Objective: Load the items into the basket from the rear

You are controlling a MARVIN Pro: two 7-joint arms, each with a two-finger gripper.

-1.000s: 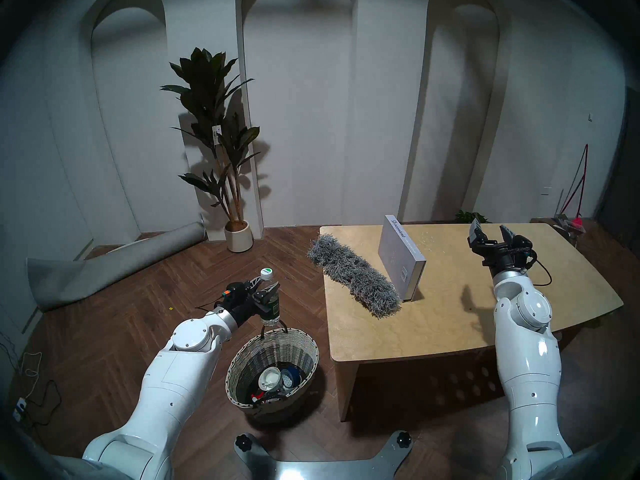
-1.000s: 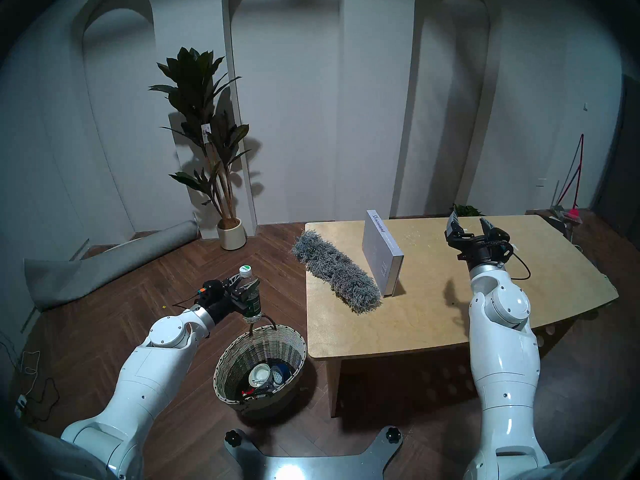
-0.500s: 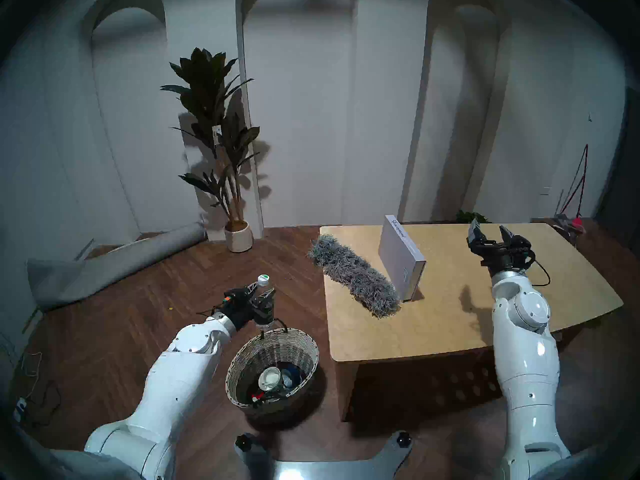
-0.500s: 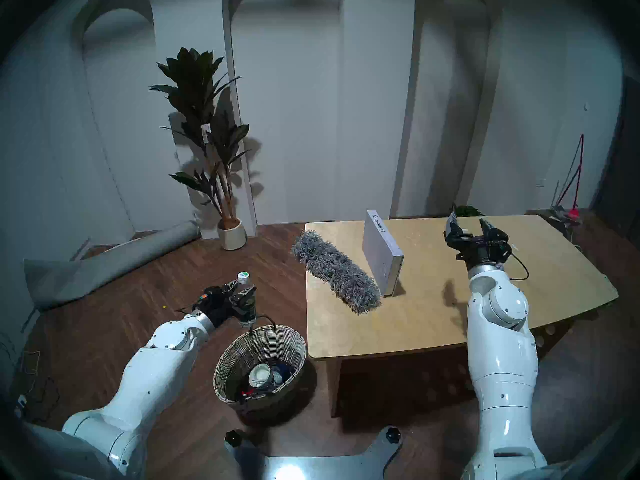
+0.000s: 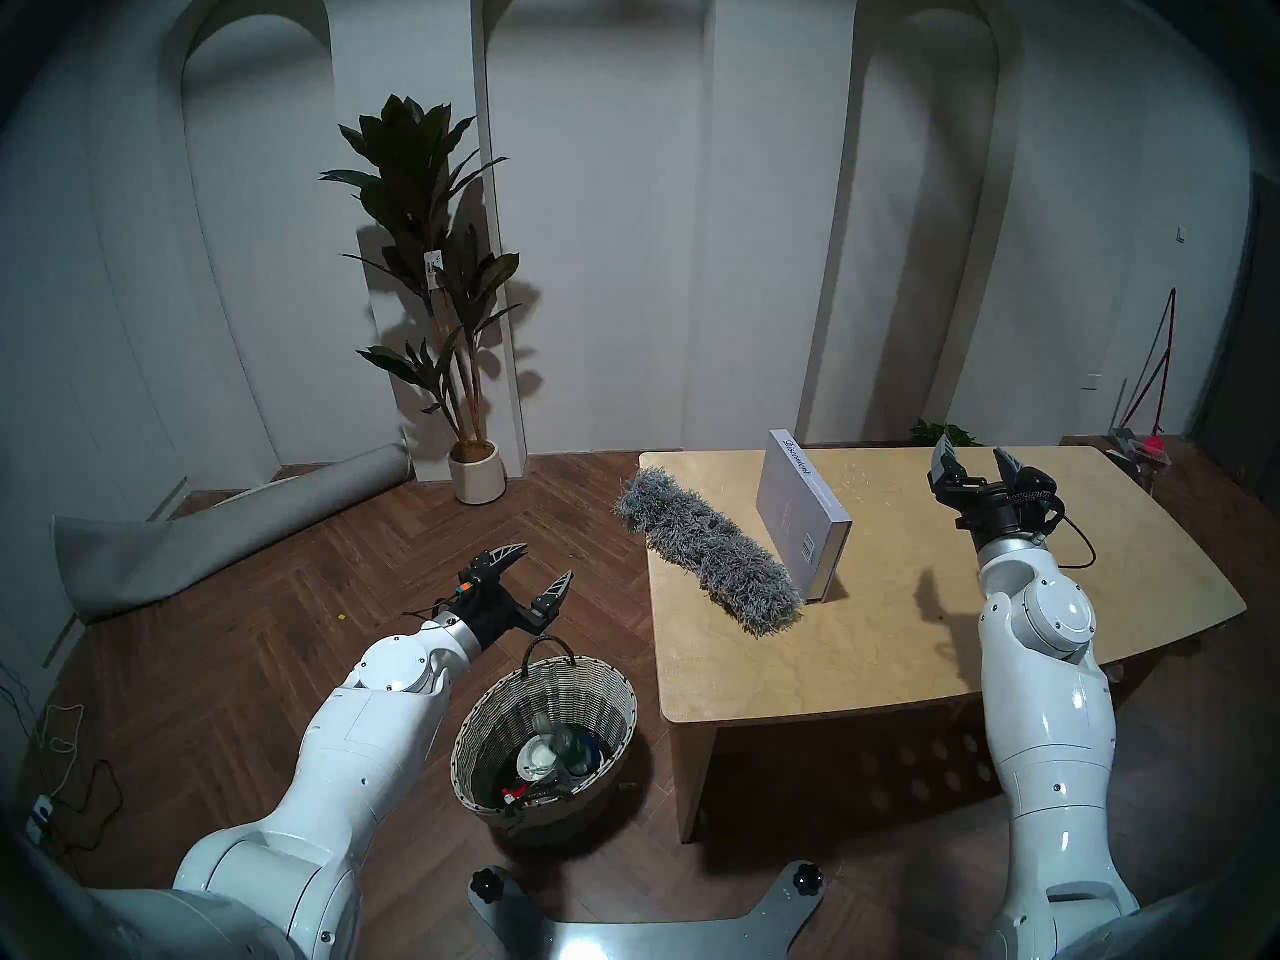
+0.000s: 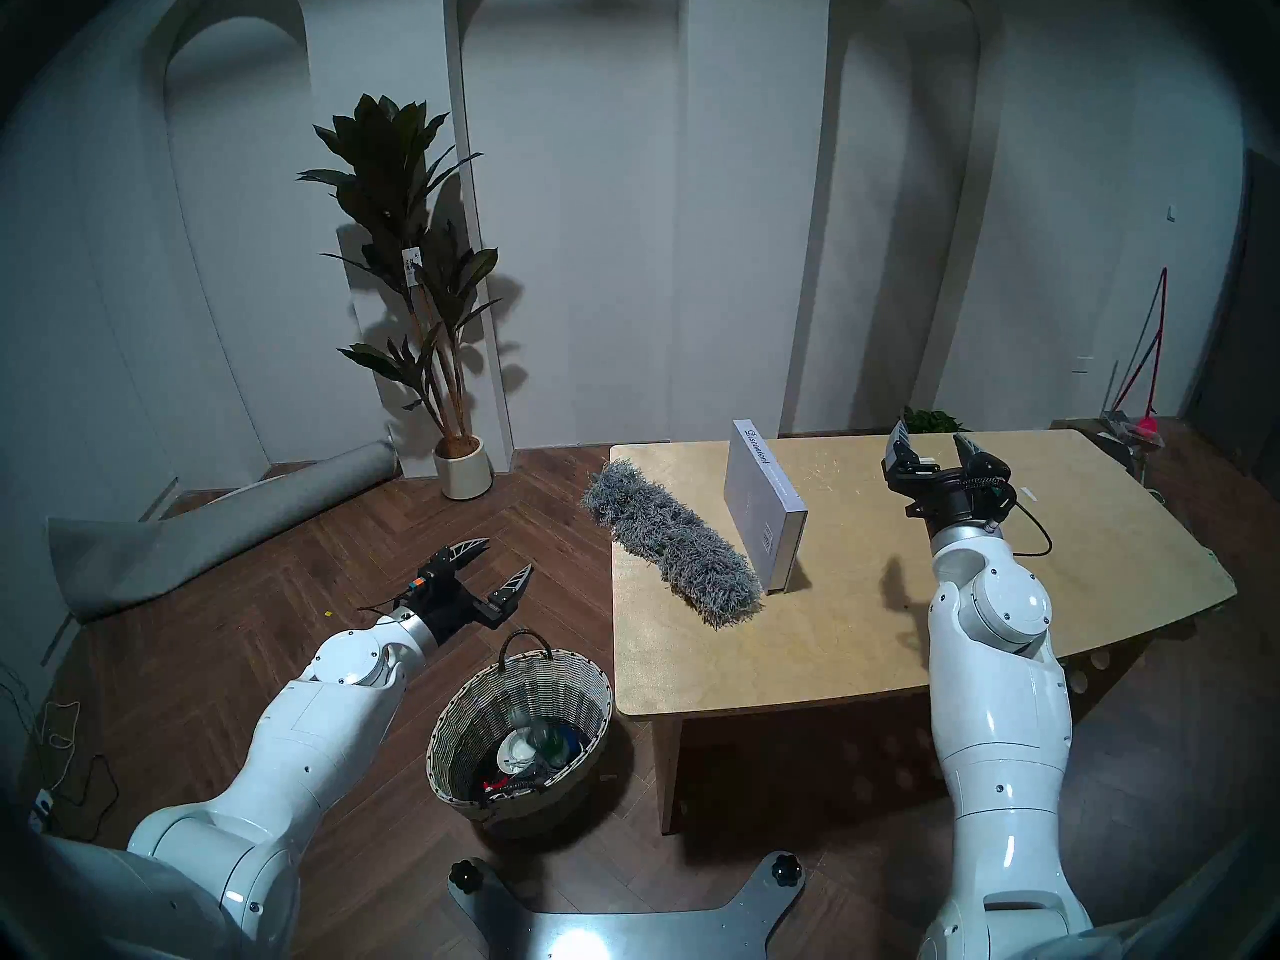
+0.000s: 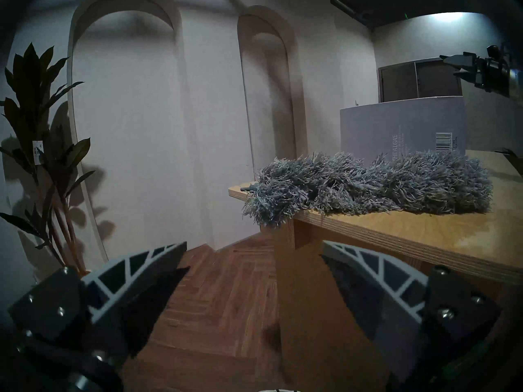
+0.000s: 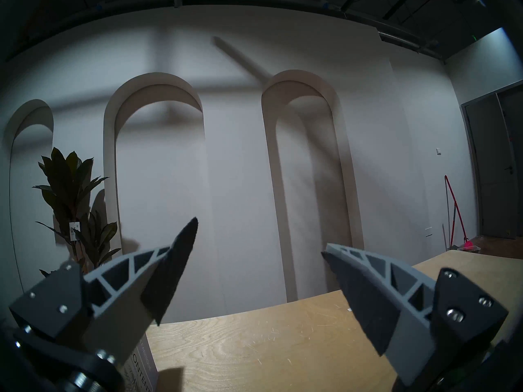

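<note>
The clear bottle (image 5: 569, 742) lies inside the round wicker basket (image 5: 609, 695) on the floor, among other small things. My left gripper (image 5: 547, 562) is open and empty, just behind the basket's dark loop handle (image 5: 550, 650). The shaggy grey duster head (image 5: 710, 564) lies slantwise on the wooden table (image 5: 900, 633), its far end over the left edge. The grey-lavender book (image 5: 796, 515) stands on edge right beside it. My right gripper (image 5: 973, 448) is open and empty above the table's far right part. The left wrist view shows the duster (image 7: 368, 185) and the book (image 7: 402, 131) ahead.
A potted plant in a white pot (image 5: 476, 472) stands by the back wall. A rolled grey carpet (image 5: 228, 522) lies on the floor at left. Cables (image 5: 62, 785) lie at the far left. My base plate (image 5: 644, 917) is in front of the basket.
My left gripper lowered the bottle over the basket's rear, then opened. The bottle dropped into the basket and the gripper shifted a little. The right arm barely moved.
</note>
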